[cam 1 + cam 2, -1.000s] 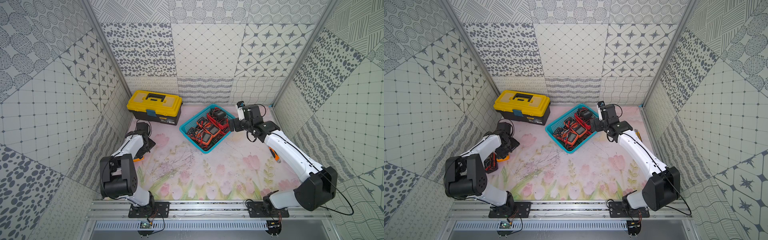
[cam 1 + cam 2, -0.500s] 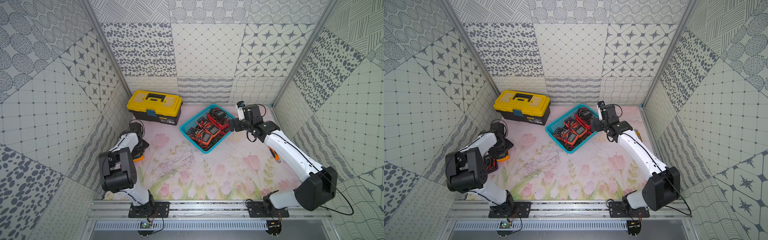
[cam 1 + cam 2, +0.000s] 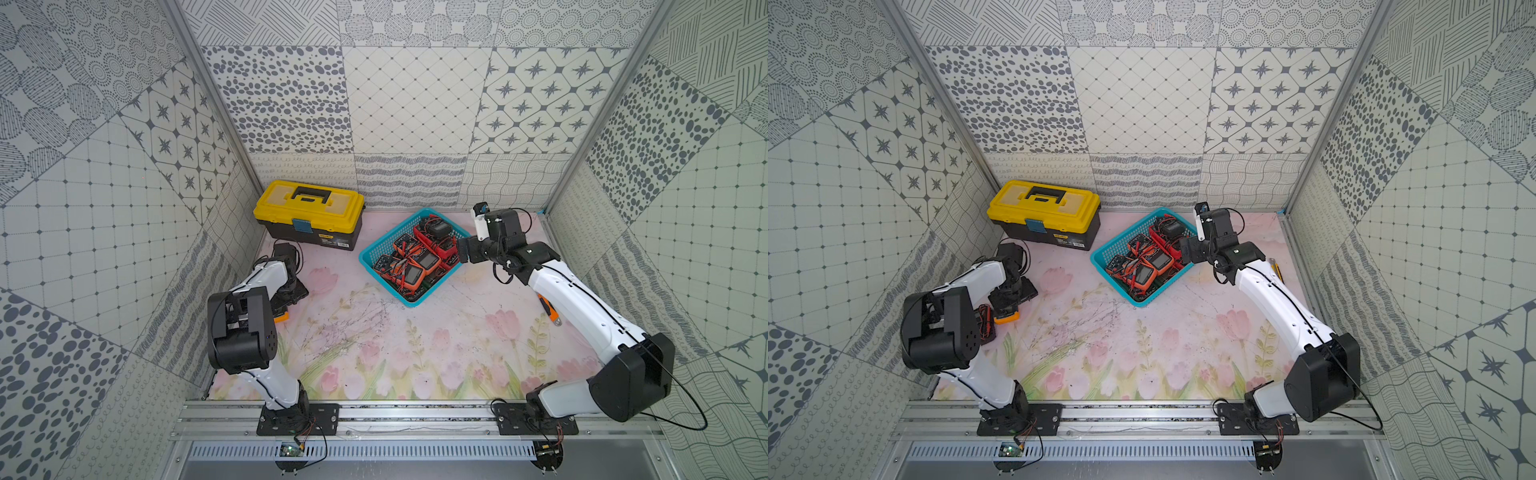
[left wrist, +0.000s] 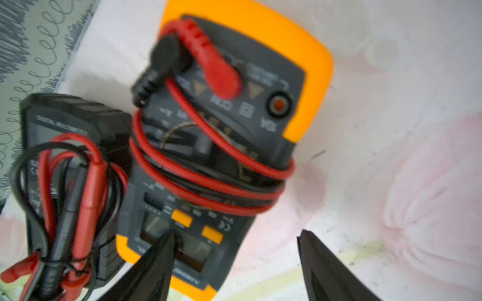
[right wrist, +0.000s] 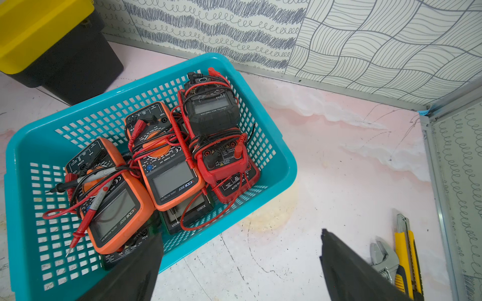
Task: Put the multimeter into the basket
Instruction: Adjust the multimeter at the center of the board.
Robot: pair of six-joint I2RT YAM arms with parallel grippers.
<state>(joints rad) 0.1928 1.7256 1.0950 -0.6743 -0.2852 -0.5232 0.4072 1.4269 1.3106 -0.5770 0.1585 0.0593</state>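
Grippers both gape empty, we note: left gripper (image 4: 236,234) above yellow multimeter (image 4: 234,114) at nine o'clock, right gripper (image 5: 241,233) beside basket (image 5: 285,166) at one o'clock.

The table (image 3: 374,345), covered in a scuffed pale pink tulip print, fills the lower middle of both top views. At its upper left stands a yellow-lidded black toolbox (image 3: 309,216), and to the right of it, at upper centre, sits the turquoise basket (image 3: 384,283). At the left edge a yellow-cased multimeter (image 3: 1008,319) and a black multimeter (image 3: 985,326) lie side by side. At the right edge a utility knife (image 5: 407,250) lies just beside a wrench (image 5: 383,256).
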